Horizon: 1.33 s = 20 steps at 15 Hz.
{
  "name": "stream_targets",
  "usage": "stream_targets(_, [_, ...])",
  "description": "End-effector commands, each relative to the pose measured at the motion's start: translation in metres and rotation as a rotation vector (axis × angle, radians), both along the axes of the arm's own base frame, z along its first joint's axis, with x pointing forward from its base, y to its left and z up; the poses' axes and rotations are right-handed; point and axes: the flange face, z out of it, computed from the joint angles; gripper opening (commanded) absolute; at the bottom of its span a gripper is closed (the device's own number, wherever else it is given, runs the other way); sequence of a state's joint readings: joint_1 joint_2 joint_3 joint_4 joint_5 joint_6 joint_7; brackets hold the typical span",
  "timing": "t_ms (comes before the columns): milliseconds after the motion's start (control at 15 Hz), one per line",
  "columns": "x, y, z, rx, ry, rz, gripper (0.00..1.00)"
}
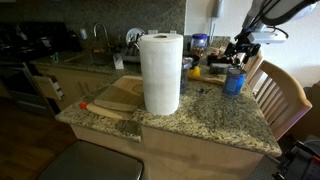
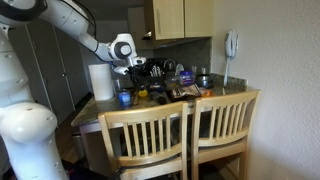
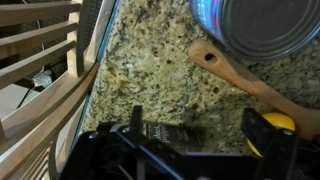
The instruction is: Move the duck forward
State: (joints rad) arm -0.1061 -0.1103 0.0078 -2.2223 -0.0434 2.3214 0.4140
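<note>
The duck [image 3: 283,122] is a small yellow shape at the right of the wrist view, partly hidden behind my right finger. It shows as a small yellow-orange spot in both exterior views [image 1: 195,72] [image 2: 140,94]. My gripper [image 3: 200,135] is open and empty, low over the speckled granite counter [image 3: 150,70]. It hangs above the counter's chair side in both exterior views [image 1: 238,58] [image 2: 135,72]. The duck lies at the finger's outer side, not between the jaws.
A blue can [image 3: 265,30] [image 1: 234,82] [image 2: 125,98] stands just ahead of the gripper, with a wooden spoon [image 3: 240,78] lying below it. A tall paper towel roll [image 1: 160,72] stands mid-counter. Wooden chairs [image 2: 190,135] [image 3: 50,60] line the counter edge. Clutter sits at the back.
</note>
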Motion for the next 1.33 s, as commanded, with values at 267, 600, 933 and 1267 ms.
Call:
stream_targets(267, [0.007,0.012,0.012,0.049,-0.174,-0.073,1.0])
stream_targets(600, [0.022,0.024,0.027,0.061,-0.336,-0.114,1.0])
stream_targets(933, [0.028,0.029,0.029,0.085,-0.384,-0.124,1.0])
stream_targets(1267, [0.098,0.068,-0.021,0.044,-0.116,-0.026,1.0])
